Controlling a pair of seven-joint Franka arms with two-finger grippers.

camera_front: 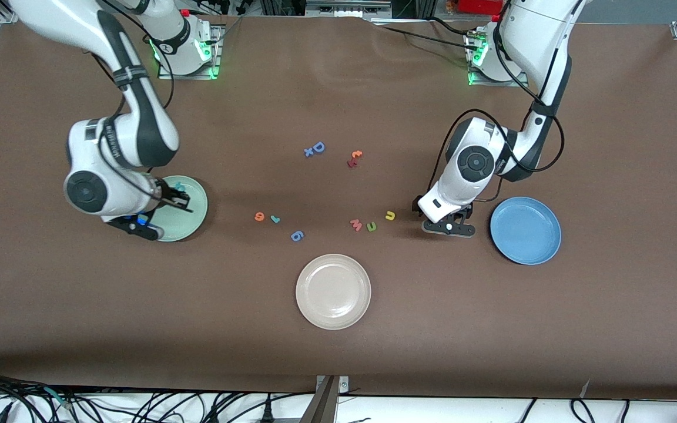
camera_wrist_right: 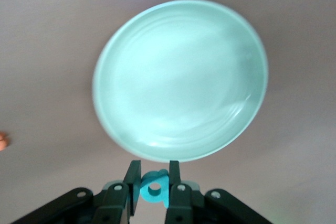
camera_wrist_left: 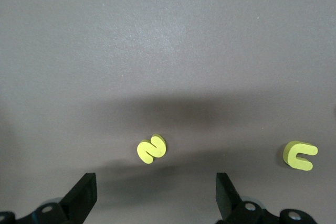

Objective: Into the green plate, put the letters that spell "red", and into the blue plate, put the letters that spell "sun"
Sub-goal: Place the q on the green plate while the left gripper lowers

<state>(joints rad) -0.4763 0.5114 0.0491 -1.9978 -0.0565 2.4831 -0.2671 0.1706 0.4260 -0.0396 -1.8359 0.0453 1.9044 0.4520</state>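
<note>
Right gripper (camera_wrist_right: pixel 153 188) over round mint-green plate (camera_wrist_right: pixel 178 77), fingers pinching teal foam "d" (camera_wrist_right: pixel 155 186). Left gripper (camera_wrist_left: pixel 155 203) low over brown worktop (camera_wrist_left: pixel 168 35) beside round blue plate (camera_front: pixel 525 230), fingers spread around yellow foam "s" (camera_wrist_left: pixel 151 148). Foam likely light, soft, compressible: grip across flat edges.

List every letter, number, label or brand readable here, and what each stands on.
Blue "D": on the table.
Orange "e": table.
Blue "6" or "g": table.
Yellow "u": table.
Yellow "s": table, under the open left gripper.
Teal "d": pinched in the right gripper, over the green plate.
The remaining foam letters are too small to read; no labels or brands are legible.
</note>
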